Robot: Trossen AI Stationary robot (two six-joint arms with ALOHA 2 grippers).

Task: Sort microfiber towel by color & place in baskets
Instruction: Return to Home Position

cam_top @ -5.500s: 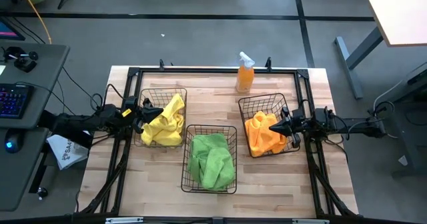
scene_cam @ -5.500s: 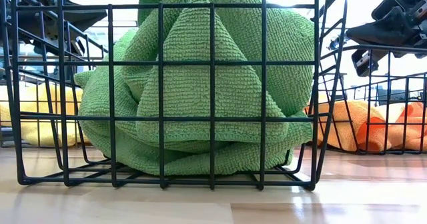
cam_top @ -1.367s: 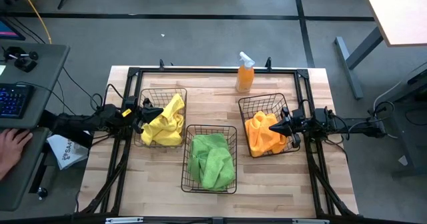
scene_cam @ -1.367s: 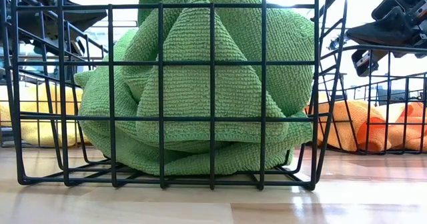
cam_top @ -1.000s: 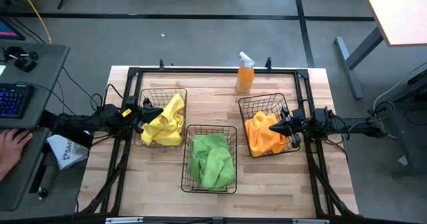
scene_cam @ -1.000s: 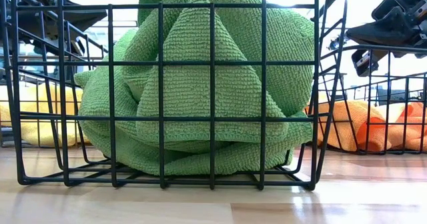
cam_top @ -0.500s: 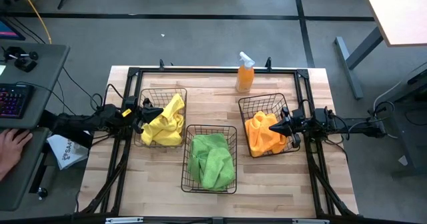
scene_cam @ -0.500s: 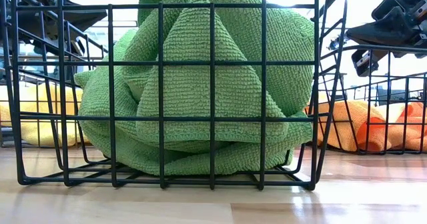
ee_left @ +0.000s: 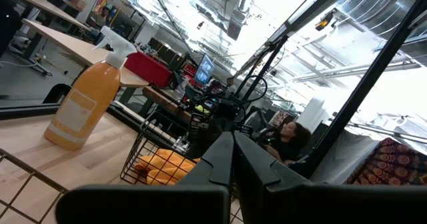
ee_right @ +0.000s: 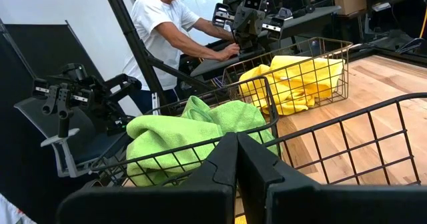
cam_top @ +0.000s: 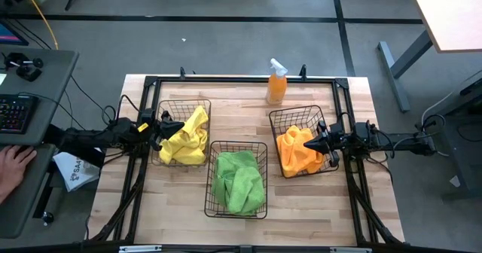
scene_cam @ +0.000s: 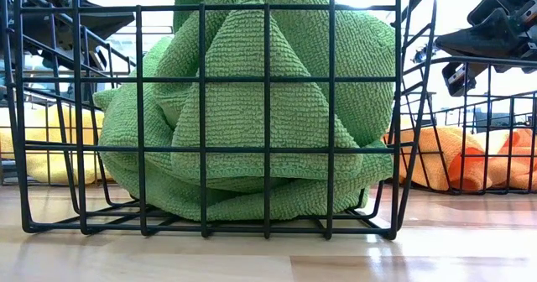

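Three black wire baskets stand on the wooden table. The left basket (cam_top: 183,131) holds crumpled yellow towels (cam_top: 187,139), the near middle basket (cam_top: 236,179) holds lime green towels (cam_top: 238,180), and the right basket (cam_top: 303,141) holds orange towels (cam_top: 294,150). My left gripper (cam_top: 178,126) is shut and hovers over the left basket's left edge, touching nothing. My right gripper (cam_top: 306,145) is shut above the right basket's right side, over the orange towels. In the low view the green towels (scene_cam: 252,106) fill the middle basket.
An orange spray bottle (cam_top: 276,83) stands at the table's far edge. A black metal frame (cam_top: 245,80) borders the table. A person's hand (cam_top: 10,164) rests at a desk left of the table. Bare wood lies between the baskets and along the near edge.
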